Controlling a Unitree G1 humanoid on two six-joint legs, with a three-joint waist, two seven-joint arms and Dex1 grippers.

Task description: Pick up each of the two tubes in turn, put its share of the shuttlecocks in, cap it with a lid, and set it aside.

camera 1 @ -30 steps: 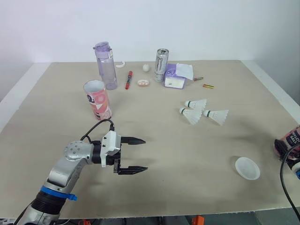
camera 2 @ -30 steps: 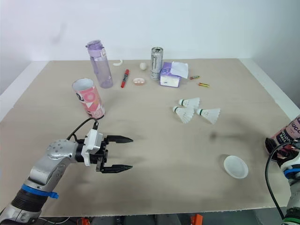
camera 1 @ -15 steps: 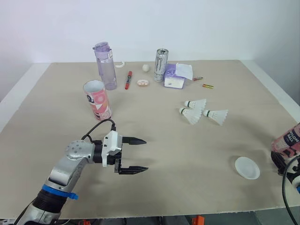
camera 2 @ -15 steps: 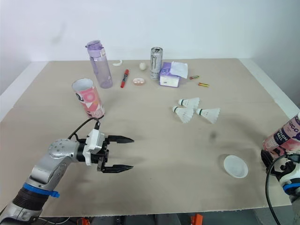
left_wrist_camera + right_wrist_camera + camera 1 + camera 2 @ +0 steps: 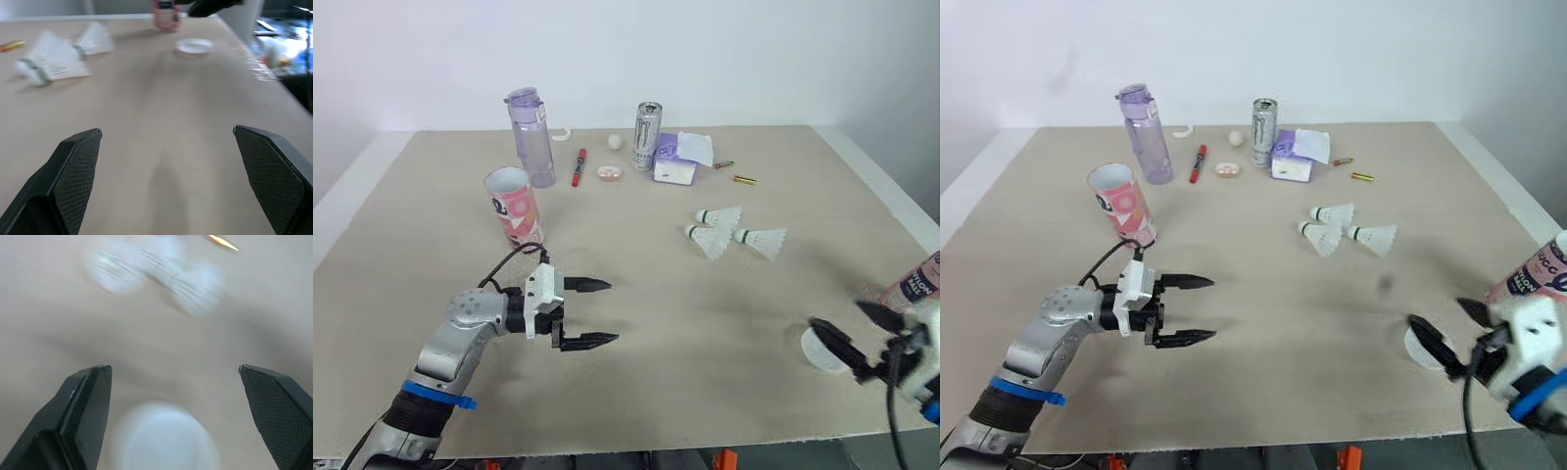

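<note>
Tabletop: beige board (image 5: 656, 255) under a plain white wall; the task's things lie in the middle and the odd bits sit along the far edge, likely to leave working room.
Left gripper (image 5: 610, 311): nearer than the shuttlecocks and well to their left; fingers spread wide, empty, held level just over the tabletop. It looks parked and ready, not reaching.
Right gripper (image 5: 1435, 311): nearer than the shuttlecocks, to their right; spread, empty, low over the lid, which it is sweeping past toward the shuttlecocks.
Lid (image 5: 167, 438): white disc, flat on the tabletop, nearer than the shuttlecocks and right of them.
Right tube (image 5: 1538, 274): pink, far right of the shuttlecocks at the tabletop's edge.
Shuttlecocks (image 5: 734, 233): three on their sides, bunched close together, none loaded yet.
Left tube (image 5: 514, 208): upright, mouth open upward, well left of the shuttlecocks; it stands so that it can be filled.
Far edge: bottle (image 5: 530, 137), marker (image 5: 578, 166), can (image 5: 648, 135), tissue pack (image 5: 680, 159), all beyond the shuttlecocks.
Hard to see: the right tube is cut by the picture's edge, so its mouth cannot be judged; one finger crosses the lid.
</note>
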